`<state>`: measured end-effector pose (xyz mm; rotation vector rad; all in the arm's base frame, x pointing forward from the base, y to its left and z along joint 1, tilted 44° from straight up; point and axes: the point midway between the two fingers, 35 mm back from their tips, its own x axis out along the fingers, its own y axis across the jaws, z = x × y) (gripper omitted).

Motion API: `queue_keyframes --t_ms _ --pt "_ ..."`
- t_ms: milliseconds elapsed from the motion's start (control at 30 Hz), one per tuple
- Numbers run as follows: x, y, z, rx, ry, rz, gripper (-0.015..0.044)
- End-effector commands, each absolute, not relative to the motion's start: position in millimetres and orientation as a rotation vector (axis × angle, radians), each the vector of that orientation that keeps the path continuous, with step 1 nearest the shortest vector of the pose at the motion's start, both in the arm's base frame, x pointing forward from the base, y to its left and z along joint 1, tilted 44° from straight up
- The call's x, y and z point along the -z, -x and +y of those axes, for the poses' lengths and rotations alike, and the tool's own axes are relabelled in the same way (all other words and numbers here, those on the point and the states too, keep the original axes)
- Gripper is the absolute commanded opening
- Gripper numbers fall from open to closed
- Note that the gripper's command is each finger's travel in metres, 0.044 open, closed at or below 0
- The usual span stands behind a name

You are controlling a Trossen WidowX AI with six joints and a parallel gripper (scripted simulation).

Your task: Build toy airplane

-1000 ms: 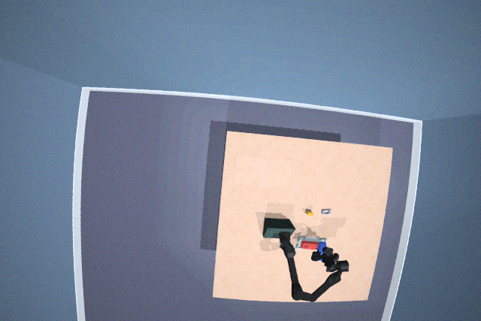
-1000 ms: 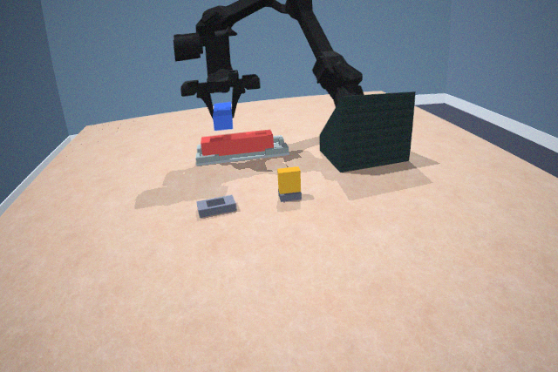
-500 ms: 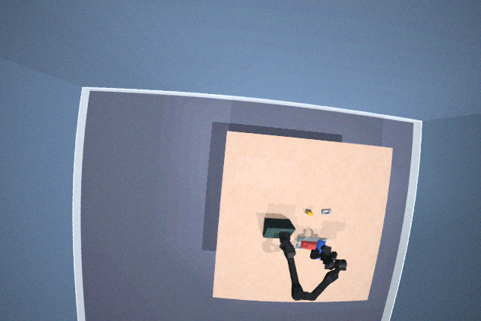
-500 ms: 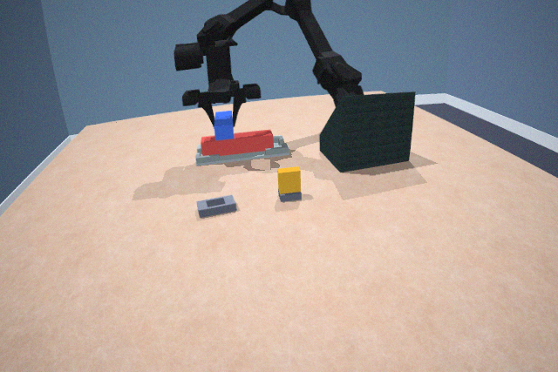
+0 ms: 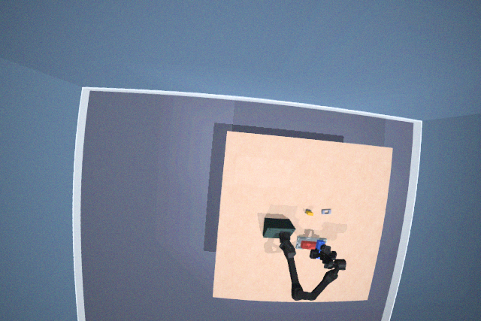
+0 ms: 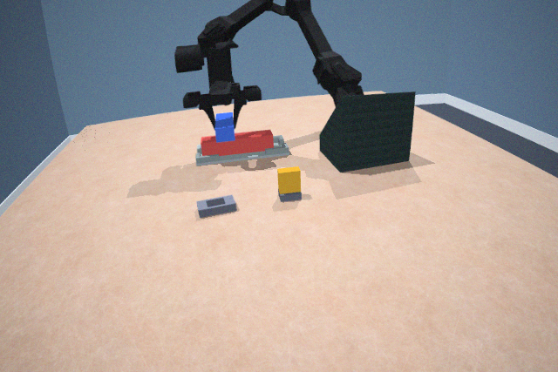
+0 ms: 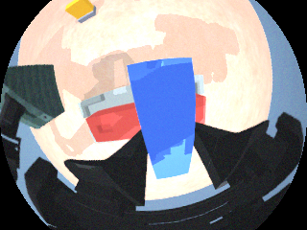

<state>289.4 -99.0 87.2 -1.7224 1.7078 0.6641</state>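
Note:
The red fuselage [image 5: 307, 245] [image 6: 249, 145] [image 7: 112, 126] lies in the pale grey cradle [image 6: 225, 160] [image 7: 109, 100]. My gripper [image 6: 224, 125] [image 7: 166, 126] is shut on the blue wing [image 5: 320, 243] [image 6: 224, 131] [image 7: 165, 103]. The wing lies crosswise over the fuselage, towards its left end in the exterior view. It is at or just above the fuselage top; its tab and the socket under it are hidden, and I cannot tell whether it is seated. The yellow tail fin [image 5: 309, 213] [image 6: 289, 179] [image 7: 80, 9] stands upright in a small grey holder [image 6: 289, 197] [image 7: 88, 16], apart from the fuselage.
An empty grey holder [image 5: 326, 211] [image 6: 216, 208] with a slot lies beside the fin's holder. A tall dark green block [image 5: 279, 228] [image 6: 374, 133] [image 7: 35, 91] stands by the arm's base, off the end of the cradle away from the gripper.

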Motion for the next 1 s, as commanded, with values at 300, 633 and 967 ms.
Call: queue_keyframes --t_ms 300,633,967 --pt "-86.4 -289.8 -99.7 -0.661 1.721 1.707 0.0135" --pt "-86.4 -289.8 -99.7 -0.661 1.721 1.707 0.0188" --pt "-86.4 -289.8 -99.7 -0.661 1.721 1.707 0.0440"
